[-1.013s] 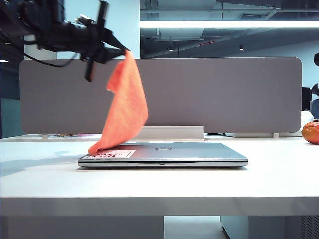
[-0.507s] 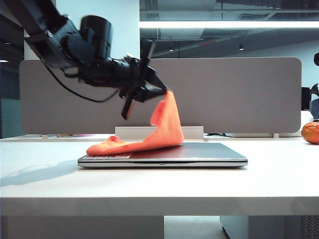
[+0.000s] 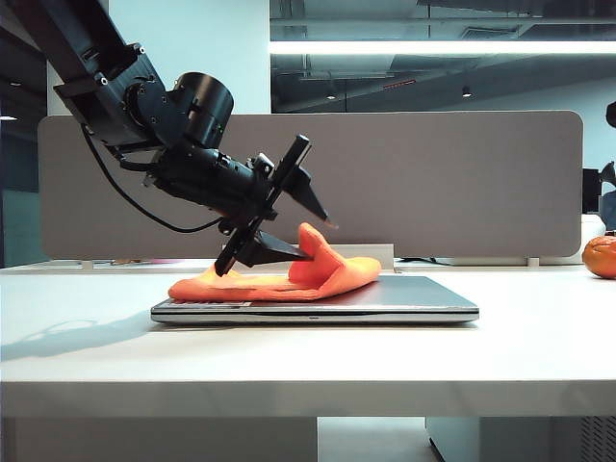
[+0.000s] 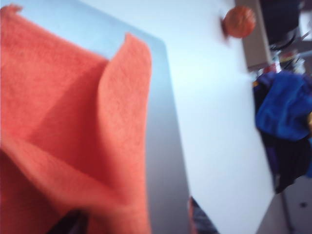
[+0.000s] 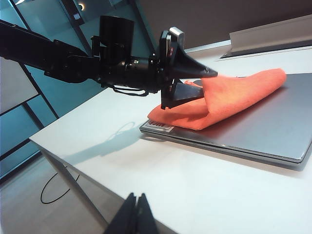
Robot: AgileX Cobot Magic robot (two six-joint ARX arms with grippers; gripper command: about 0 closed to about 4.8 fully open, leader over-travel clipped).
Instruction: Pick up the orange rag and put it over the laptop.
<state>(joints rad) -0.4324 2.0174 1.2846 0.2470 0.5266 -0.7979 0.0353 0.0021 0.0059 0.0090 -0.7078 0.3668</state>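
Over the near-left part of the white tabletop (image 3: 308,356), the left claw (image 3: 313,231) hangs at the end of its black arm, tilted downward, its two dark fingers spread wide apart with one finger above and one below a raised fold of cloth; neither finger is seen to pinch it. Under and just ahead of this claw lies the soft, fuzzy bright orange rag (image 3: 279,279), rumpled, with one ridge standing up between the fingers, draped across the left two-thirds of the thin silver-grey closed laptop (image 3: 404,300), whose right third is bare. Far to the right of the left claw, at the tabletop's edge, sits a round glossy orange fruit (image 3: 600,256). The right claw (image 5: 136,214) is above the height of the tabletop, near its edge, well away from the rag, its fingers pressed together.
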